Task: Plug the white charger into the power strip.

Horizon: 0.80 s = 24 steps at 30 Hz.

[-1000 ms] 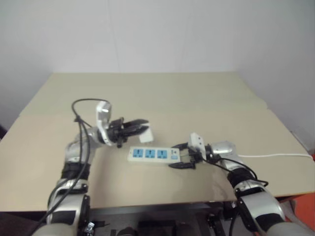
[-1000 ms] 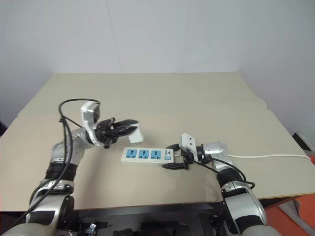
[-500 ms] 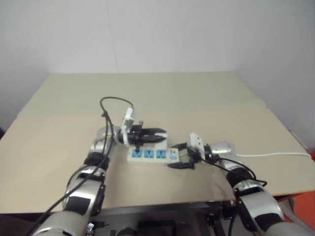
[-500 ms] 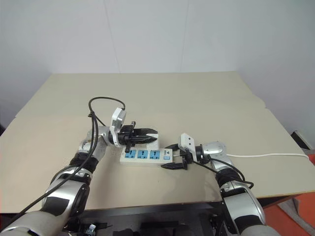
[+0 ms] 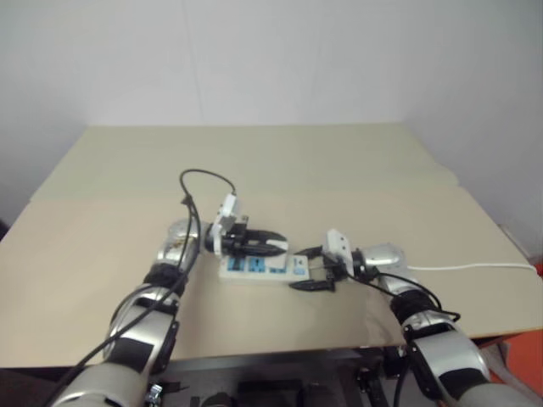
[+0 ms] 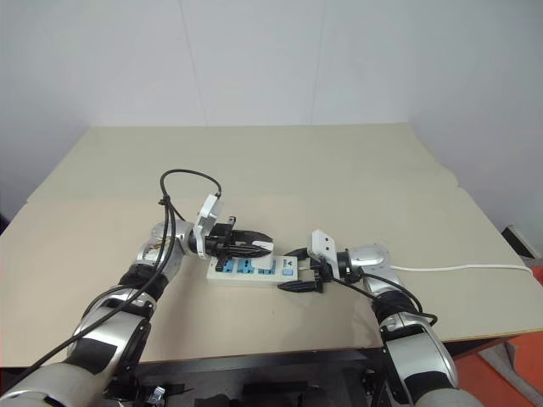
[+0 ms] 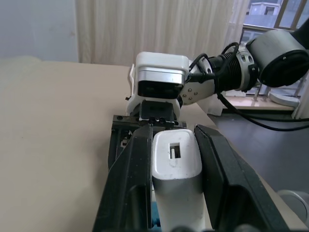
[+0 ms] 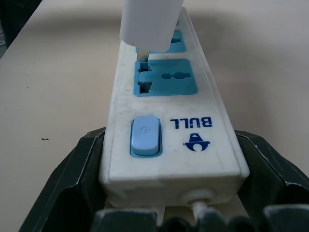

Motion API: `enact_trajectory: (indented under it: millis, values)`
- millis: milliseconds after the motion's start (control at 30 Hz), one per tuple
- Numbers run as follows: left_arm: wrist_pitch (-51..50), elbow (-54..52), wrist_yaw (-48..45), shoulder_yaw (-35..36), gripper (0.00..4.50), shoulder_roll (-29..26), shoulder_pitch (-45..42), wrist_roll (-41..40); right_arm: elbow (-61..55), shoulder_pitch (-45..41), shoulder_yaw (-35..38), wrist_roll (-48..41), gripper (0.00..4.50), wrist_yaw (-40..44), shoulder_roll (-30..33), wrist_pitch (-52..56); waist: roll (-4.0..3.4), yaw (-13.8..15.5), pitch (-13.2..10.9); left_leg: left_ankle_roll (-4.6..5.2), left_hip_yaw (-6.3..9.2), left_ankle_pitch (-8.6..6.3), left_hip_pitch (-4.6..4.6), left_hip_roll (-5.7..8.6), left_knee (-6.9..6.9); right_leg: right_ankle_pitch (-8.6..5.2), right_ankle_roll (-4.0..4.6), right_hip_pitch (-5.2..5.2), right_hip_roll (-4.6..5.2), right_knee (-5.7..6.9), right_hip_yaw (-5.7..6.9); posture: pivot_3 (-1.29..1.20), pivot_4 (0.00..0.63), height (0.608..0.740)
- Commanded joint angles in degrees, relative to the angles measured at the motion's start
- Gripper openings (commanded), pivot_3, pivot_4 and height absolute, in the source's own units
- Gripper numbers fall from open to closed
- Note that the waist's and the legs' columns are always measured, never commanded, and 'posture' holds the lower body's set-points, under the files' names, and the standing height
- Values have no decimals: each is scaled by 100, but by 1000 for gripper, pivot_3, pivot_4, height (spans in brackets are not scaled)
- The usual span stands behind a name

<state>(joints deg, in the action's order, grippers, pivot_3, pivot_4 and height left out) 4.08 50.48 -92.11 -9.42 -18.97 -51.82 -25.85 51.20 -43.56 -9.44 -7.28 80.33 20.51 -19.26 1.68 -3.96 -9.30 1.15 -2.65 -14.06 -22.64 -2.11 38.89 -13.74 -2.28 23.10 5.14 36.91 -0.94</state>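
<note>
Beige tabletop (image 5: 356, 170), pale wall behind. Power strip (image 8: 166, 125) lies flat near the table's front edge, its switch end braced between the spread fingers of the right gripper (image 5: 310, 270). Left gripper (image 7: 171, 188) is clamped tight on the white charger (image 7: 175, 169), a plain rounded block held above the socket nearest the switch. Prongs meet the blue socket face but look unseated. Judged: alignment not yet done, pressing home remains.
</note>
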Motion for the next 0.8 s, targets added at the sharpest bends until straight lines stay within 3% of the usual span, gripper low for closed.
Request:
enact_trajectory:
  millis: [33,800]
  values:
    - [102,-3,-39,47,1042,-2,-124,-59,81,158,-155,253,3417,-93,-68,-11,0,-1,0,0,0,0,0,0,0,0,0,0,0,0,0,0,150,740]
    - [321,198,-39,92,1042,219,-101,121,-21,202,-134,221,3417,-128,-75,15,0,-5,0,0,0,0,1,-2,-1,0,0,1,-3,-12,-1,0,150,740]
